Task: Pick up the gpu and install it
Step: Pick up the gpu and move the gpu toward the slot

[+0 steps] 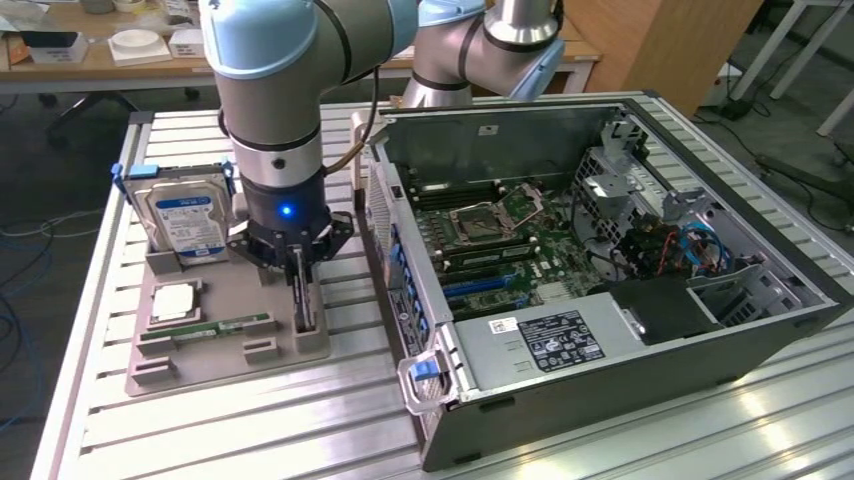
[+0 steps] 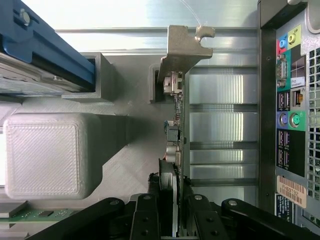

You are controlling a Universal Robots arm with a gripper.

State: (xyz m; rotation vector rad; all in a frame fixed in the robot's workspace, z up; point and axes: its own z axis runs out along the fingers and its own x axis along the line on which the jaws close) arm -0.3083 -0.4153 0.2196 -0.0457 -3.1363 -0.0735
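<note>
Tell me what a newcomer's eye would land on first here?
The big grey-and-blue robot arm dominates, reaching down at the exterior view's left. Its gripper is closed on the gpu, a thin card standing on edge in a grey holder tray. At the exterior view's right lies an open computer case with its motherboard exposed.

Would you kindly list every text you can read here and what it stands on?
"Pro": small label on the port panel.
Too blurred: the code on the sticker below the ports.
Too small: hard drive label.
Too small: power supply label.
On the gpu: none seen.
</note>
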